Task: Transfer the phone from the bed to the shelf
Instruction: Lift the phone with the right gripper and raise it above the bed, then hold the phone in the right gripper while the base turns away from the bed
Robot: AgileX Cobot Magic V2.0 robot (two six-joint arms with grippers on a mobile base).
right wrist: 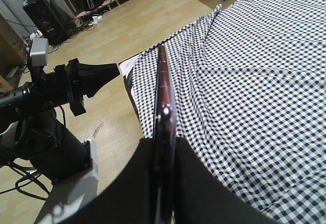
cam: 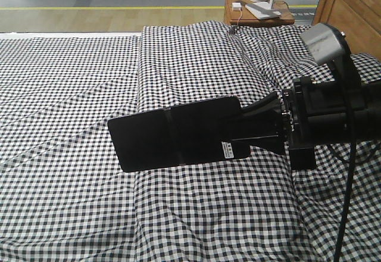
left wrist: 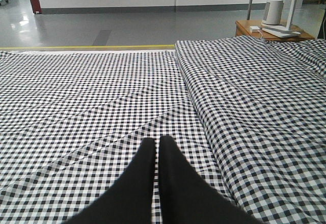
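The right gripper (cam: 245,126) is shut tight on 1 end of the phone (cam: 172,134). The phone is up in the air above the bed (cam: 71,83) and does not touch the checked cover. Its wide black face shows in the front view, with a small white sticker (cam: 228,150) near the gripper. The left gripper (left wrist: 157,150) holds nothing. Its 2 fingers are pressed together and point across the bed. A small brown table (cam: 238,6) stands past the bed.
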